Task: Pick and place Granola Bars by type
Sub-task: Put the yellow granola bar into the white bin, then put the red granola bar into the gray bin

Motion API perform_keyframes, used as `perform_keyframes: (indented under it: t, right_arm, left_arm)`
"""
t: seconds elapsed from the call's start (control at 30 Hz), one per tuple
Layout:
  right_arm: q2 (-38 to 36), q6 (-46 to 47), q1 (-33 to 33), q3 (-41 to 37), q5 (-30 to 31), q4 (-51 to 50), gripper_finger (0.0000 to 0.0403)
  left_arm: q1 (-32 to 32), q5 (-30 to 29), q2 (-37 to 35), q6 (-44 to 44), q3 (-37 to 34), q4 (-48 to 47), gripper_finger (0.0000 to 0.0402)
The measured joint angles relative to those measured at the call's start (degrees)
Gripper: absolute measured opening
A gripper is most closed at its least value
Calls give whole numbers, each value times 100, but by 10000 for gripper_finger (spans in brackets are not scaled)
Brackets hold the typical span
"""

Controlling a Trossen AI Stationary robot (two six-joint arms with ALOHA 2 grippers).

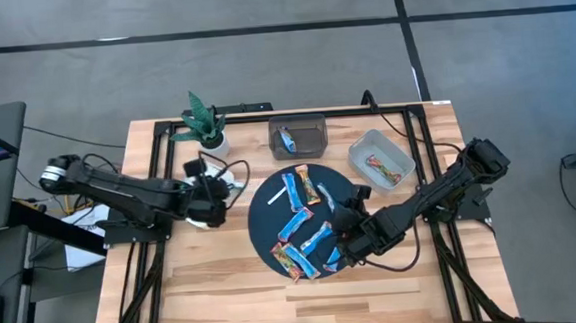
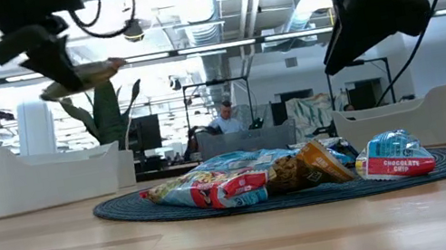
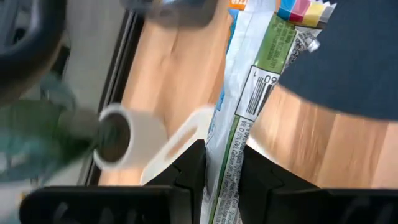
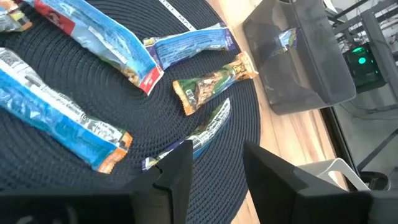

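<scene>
On the wooden counter (image 1: pixel 225 276), we saw left claw (image 3: pixel 219 171) pinching a granola bar (image 3: pixel 252 99); right claw (image 4: pixel 214 165) spread above the mat's (image 4: pixel 74 180) bars (image 4: pixel 208 87).

You have open bench (image 1: pixel 225 286) along the near edge. The far side is crowded: potted plant (image 1: pixel 206 124) far left, dark bin (image 1: pixel 298 136) beside it, white bin (image 1: pixel 380 161) to the right. Bars (image 1: pixel 302 226) cover the round mat (image 1: pixel 263 215) mid-bench.
</scene>
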Motion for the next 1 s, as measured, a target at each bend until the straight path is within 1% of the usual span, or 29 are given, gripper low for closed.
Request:
perform_keyframes:
  t: [0.13,0.23,0.43,0.5,0.63,0.87,0.93,1.0]
  right_arm:
    - [0,-9,-15,0,2,15,134]
    - [0,-20,-48,0,7,54,133]
    - [0,-166,-199,0,0,61,134]
    - [0,-162,-244,0,-105,76,134]
    - [0,-127,-269,0,-447,148,133]
    - [0,-203,-267,0,-1141,382,134]
    - [0,-412,-267,0,-1460,577,133]
    - [0,-744,-265,0,-1935,845,133]
  left_arm:
    - [6,-2,-82,-1026,-71,-966,61]
    - [16,90,-83,-1515,-294,-1504,61]
    - [30,239,-83,-1696,-641,-1518,62]
    - [32,241,-81,-1703,-725,-1531,67]
    - [32,236,-81,-1716,-785,-1530,102]
    - [32,112,-80,-1708,-785,-1526,196]
    - [32,127,-81,-1705,-785,-1525,215]
    - [28,164,-79,-1701,-785,-1519,229]
